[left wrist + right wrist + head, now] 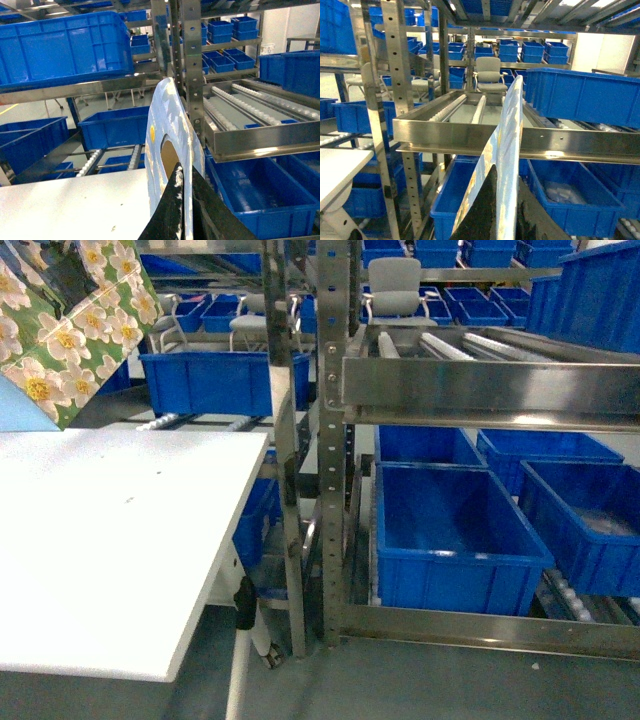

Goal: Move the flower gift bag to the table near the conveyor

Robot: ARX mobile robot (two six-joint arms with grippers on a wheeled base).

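A: Upper left of the head view, there's the flower gift bag (70,325), daisies on green, hanging in the air above the table (110,550) and tilted. It isn't touching the white top.

B: So lifted but not delivered. The left wrist view agrees: the left gripper (184,200) has its dark fingers pressed together on the bag's edge, just below the handle hole, with the tabletop at the lower left of that frame.

A: Moving right across the head view, the conveyor (470,380) fills the centre and right, steel rails and rollers, with blue bins (455,525) underneath. The table's edge sits just beside its upright post.

B: And in the right wrist view, the right gripper (505,205) is pinching a second bag (502,150) of the same look, edge-on at the centre, in front of the roller rack.

A: My read: pickup done, carry under way. What's left is lowering the bag onto the white surface near the rack and letting go.
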